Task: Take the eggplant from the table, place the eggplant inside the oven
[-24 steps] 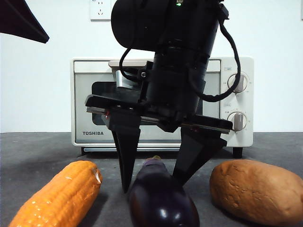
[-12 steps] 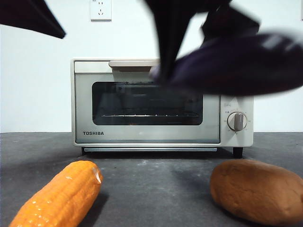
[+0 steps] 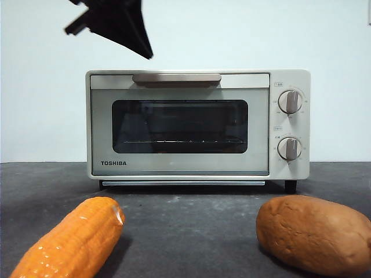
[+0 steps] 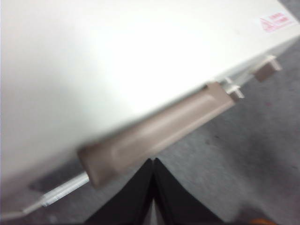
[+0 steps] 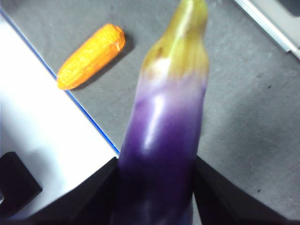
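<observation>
In the right wrist view the eggplant (image 5: 164,117), glossy purple with a yellowish stem end, is held high above the table (image 5: 243,131), with my right gripper (image 5: 157,176) shut on its thick part. Neither shows in the front view. The cream-white oven (image 3: 179,171) stands at the back with its door closed. My left gripper (image 3: 144,51) hangs just above the left end of the oven's beige handle (image 3: 177,77). In the left wrist view the left gripper (image 4: 153,163) has its jaws pressed together, shut on nothing, close to the handle (image 4: 159,129).
An orange corn cob (image 3: 72,240) lies at the front left and a brown potato-like lump (image 3: 316,231) at the front right. The corn cob (image 5: 91,56) also shows below the eggplant, near the table's blue-lined edge (image 5: 89,119).
The right gripper closed on the eggplant and lifted it up out of the front view. The left gripper moved right and down toward the oven's handle.
</observation>
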